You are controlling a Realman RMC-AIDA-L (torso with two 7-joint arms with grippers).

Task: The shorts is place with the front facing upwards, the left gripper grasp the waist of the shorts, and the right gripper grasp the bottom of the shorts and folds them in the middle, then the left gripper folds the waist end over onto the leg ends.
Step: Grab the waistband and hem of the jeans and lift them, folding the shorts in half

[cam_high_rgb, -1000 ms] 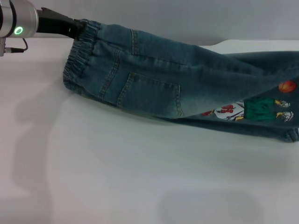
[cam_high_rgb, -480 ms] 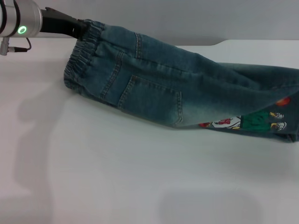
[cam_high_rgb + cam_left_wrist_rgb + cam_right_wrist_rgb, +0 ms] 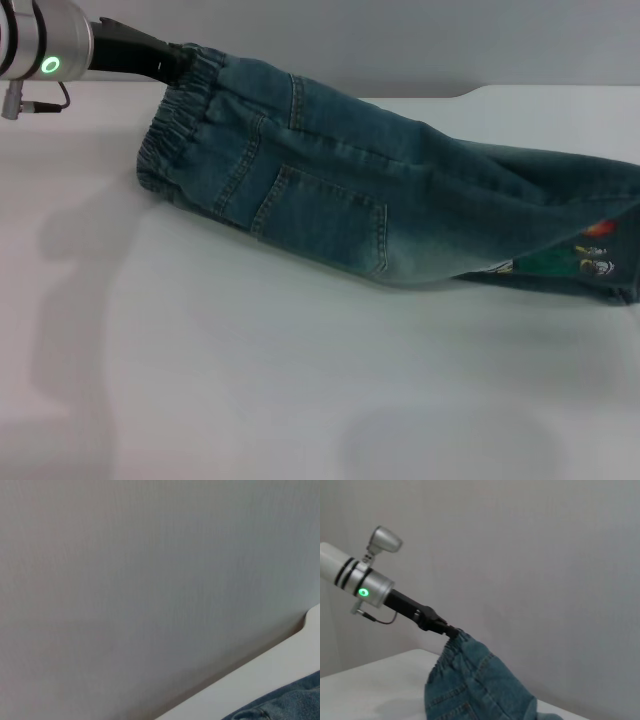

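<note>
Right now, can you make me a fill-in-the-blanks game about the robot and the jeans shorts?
1. The left gripper is pinching the shorts by the ____ waistband.
2. The ring light on that arm glows ____.
3. The table under the shorts is ____.

Missing words: elastic; green; white

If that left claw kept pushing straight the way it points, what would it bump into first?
The shorts themselves: the left gripper already pinches their waistband, pointing along the denim. Beyond that, depth is unclear.
</note>
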